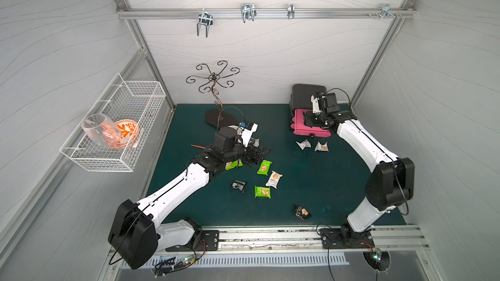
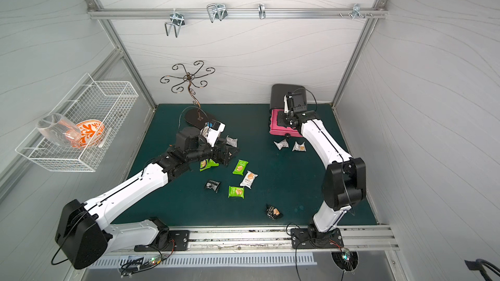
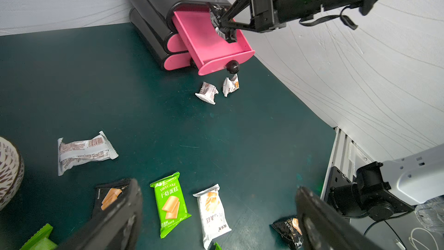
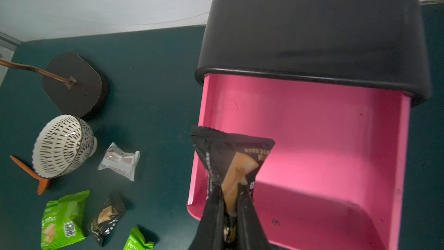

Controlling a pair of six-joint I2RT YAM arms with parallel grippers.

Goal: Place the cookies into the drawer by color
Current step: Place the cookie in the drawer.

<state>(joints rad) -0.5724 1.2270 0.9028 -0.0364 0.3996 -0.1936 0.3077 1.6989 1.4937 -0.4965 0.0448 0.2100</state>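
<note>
The right tool (image 4: 228, 186) pinched a black packet (image 4: 230, 150) over the empty open drawer (image 4: 324, 140); the left tool (image 1: 257, 155) gaped above the other cookies (image 1: 264, 167), unsorted on the tabletop (image 1: 338, 185).

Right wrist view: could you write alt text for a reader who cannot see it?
The right gripper, shut on a black cookie packet, holds it over the open pink drawer of a black chest; the drawer floor is bare. On the green mat lie a patterned bowl, a white packet, green packets and another black packet.

Wire basket (image 1: 136, 98), scrolled stand (image 1: 214, 117), patterned bowl (image 4: 63, 145)
</note>
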